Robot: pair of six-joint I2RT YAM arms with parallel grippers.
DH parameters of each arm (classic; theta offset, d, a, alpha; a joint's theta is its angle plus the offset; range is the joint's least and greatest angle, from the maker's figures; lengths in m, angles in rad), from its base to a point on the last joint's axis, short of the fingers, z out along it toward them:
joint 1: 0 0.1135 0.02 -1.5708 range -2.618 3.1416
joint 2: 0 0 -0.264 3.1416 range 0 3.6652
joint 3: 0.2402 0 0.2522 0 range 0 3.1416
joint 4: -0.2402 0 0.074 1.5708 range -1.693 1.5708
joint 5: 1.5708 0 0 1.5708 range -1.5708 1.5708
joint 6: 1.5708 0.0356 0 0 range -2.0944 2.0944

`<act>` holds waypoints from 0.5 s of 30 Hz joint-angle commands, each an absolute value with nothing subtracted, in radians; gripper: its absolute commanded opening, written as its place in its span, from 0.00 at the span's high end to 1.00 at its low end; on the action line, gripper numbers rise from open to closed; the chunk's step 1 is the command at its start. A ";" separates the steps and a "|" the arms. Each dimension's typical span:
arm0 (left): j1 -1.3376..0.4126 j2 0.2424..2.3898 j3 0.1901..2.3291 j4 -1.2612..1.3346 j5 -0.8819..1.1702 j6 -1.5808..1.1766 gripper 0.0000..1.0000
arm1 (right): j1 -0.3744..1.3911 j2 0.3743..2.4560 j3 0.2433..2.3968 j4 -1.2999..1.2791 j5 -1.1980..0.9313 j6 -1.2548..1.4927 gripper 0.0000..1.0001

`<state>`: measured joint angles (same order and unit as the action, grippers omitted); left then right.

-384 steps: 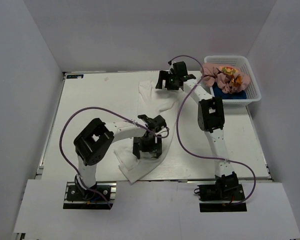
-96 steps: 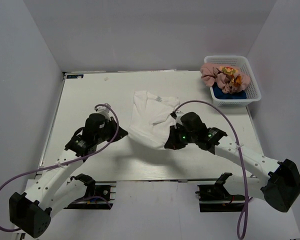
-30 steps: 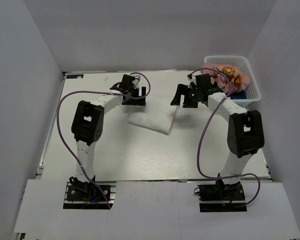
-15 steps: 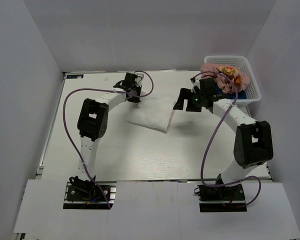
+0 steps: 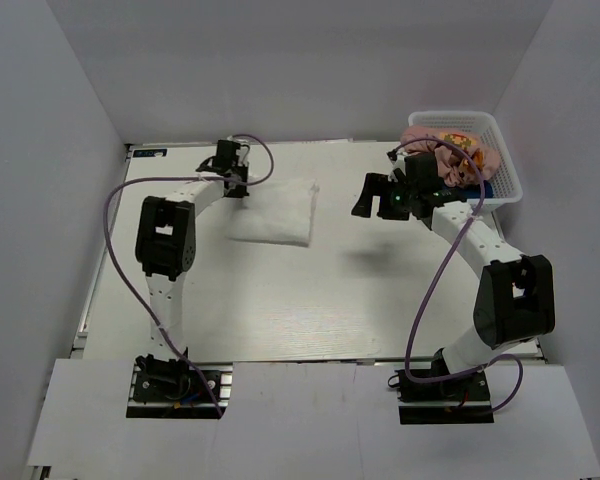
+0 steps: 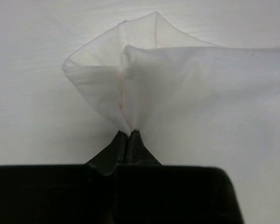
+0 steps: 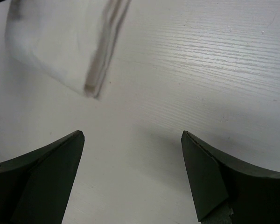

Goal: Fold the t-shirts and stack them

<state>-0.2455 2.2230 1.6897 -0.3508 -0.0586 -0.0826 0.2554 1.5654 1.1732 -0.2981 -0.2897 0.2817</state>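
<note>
White t-shirt (image 5: 273,213) on white table (image 5: 310,300)

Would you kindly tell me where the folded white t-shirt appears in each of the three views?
Top external: white t-shirt left of centre, left gripper at its left edge.
Left wrist: fills the upper right, a corner pinched at bottom centre.
Right wrist: upper left, blurred, beyond the open right gripper.
Shared landmark: the white table under it.

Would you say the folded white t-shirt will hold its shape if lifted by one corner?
Probably not: the white t-shirt looks floppy, its corner puckering where the left claw pinches it. Its stacked layers would likely sag open.
</note>
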 commanded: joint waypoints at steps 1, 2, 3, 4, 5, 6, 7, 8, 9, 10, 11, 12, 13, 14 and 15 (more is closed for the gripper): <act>-0.149 2.086 1.674 -0.335 -0.121 -0.035 1.00 | 0.253 1.545 1.173 -0.296 -0.288 0.262 0.10; -0.132 2.086 1.674 -0.334 -0.121 -0.022 1.00 | 0.253 1.548 1.184 -0.296 -0.285 0.259 0.10; -0.117 2.086 1.686 -0.322 -0.121 -0.008 1.00 | 0.253 1.551 1.187 -0.299 -0.279 0.259 0.10; -0.083 2.104 1.719 -0.322 -0.121 0.014 1.00 | 0.253 1.552 1.196 -0.301 -0.270 0.258 0.10; -0.068 2.118 1.741 -0.331 -0.121 0.027 1.00 | 0.252 1.566 1.212 -0.308 -0.267 0.258 0.10; -0.052 2.134 1.762 -0.331 -0.121 0.040 1.00 | 0.253 1.571 1.219 -0.314 -0.262 0.258 0.10; -0.025 2.170 1.811 -0.343 -0.121 0.066 1.00 | 0.255 1.572 1.233 -0.321 -0.258 0.259 0.10; -0.012 2.190 1.837 -0.344 -0.121 0.077 1.00 | 0.253 1.584 1.239 -0.327 -0.259 0.256 0.10; 0.001 2.210 1.864 -0.353 -0.147 0.087 1.00 | 0.253 1.598 1.264 -0.331 -0.256 0.256 0.10; 0.027 2.232 1.921 -0.365 -0.159 0.098 1.00 | 0.253 1.609 1.270 -0.333 -0.258 0.259 0.10; 0.040 2.267 1.943 -0.365 -0.184 0.110 1.00 | 0.253 1.612 1.279 -0.331 -0.253 0.264 0.10; 0.054 2.281 1.962 -0.365 -0.184 0.120 1.00 | 0.255 1.621 1.295 -0.339 -0.250 0.264 0.10; 0.083 2.308 1.994 -0.342 -0.195 0.130 1.00 | 0.255 1.635 1.302 -0.342 -0.249 0.267 0.10; 0.096 2.309 2.014 -0.342 -0.195 0.130 1.00 | 0.253 1.635 1.302 -0.348 -0.245 0.270 0.10; 0.110 2.339 2.061 -0.331 -0.195 0.130 1.00 | 0.253 1.649 1.318 -0.353 -0.247 0.271 0.10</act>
